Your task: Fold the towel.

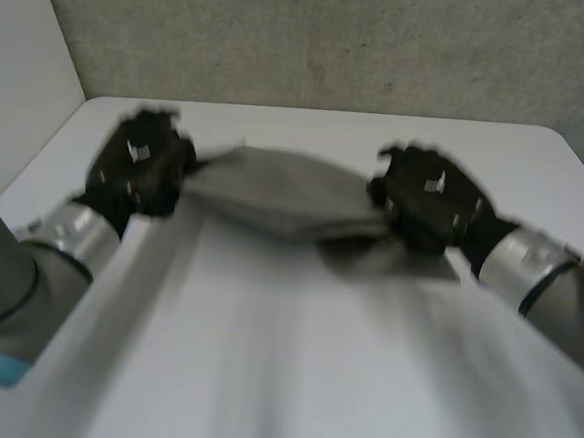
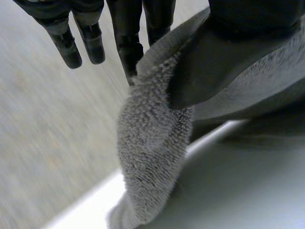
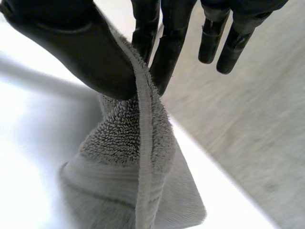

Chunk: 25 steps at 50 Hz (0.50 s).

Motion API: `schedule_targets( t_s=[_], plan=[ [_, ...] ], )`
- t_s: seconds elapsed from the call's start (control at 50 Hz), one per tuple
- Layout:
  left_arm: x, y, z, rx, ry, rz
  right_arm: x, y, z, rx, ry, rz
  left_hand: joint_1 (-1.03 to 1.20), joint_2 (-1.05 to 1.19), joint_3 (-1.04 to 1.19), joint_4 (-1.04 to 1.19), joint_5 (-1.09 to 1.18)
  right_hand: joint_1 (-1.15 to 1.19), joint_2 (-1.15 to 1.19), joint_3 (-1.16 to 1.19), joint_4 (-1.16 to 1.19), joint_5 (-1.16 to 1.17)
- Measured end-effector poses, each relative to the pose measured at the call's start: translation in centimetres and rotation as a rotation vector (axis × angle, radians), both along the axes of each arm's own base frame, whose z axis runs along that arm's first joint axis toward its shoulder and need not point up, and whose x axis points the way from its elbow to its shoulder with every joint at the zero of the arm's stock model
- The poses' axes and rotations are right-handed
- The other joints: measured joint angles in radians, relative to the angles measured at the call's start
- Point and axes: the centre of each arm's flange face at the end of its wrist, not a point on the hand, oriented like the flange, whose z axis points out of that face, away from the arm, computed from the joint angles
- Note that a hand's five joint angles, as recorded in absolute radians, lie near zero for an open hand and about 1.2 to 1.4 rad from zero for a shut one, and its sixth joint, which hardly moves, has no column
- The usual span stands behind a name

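A grey towel hangs stretched between my two hands above the white table, sagging in the middle. My left hand holds its left end; in the left wrist view the thumb pinches the towel against the fingers. My right hand holds the right end; in the right wrist view its thumb presses the towel's hemmed edge against the fingers. Both hands are raised near the table's far side.
A grey wall rises behind the table's far edge. A white panel stands at the far left. The near table surface lies bare under the arms.
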Motion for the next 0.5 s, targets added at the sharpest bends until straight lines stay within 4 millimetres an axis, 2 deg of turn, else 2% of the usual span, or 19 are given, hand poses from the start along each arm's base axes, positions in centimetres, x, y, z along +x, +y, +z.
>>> schedule_targets(
  t_s=[0.06, 0.1, 0.22, 0.5],
  plan=[
    [0.4, 1.2, -2.9, 0.083, -0.102, -0.007, -0.4, 1.3, -2.9, 0.046, 0.073, 0.020, 0.000, 0.000, 0.000, 0.000, 0.000, -0.172, -0.186, 0.000, 0.000, -0.178],
    [0.6, 1.6, -4.1, 0.121, -0.149, -0.011, -0.6, 1.7, -4.1, 0.069, 0.105, 0.016, 0.000, 0.000, 0.000, 0.000, 0.000, -0.310, -0.322, 0.000, 0.000, -0.327],
    [0.9, 2.1, -5.9, 0.193, -0.232, -0.012, -1.5, 1.2, -6.6, 0.126, 0.164, -0.062, 0.000, 0.000, 0.000, 0.000, 0.000, -0.405, -0.381, 0.000, 0.000, -0.427],
    [1.8, 1.2, -5.9, 0.211, -0.231, 0.029, -2.6, -0.7, -7.0, 0.240, 0.077, -0.214, 0.000, 0.000, 0.000, 0.000, 0.000, -0.489, -0.471, 0.000, 0.000, -0.518]
  ],
)
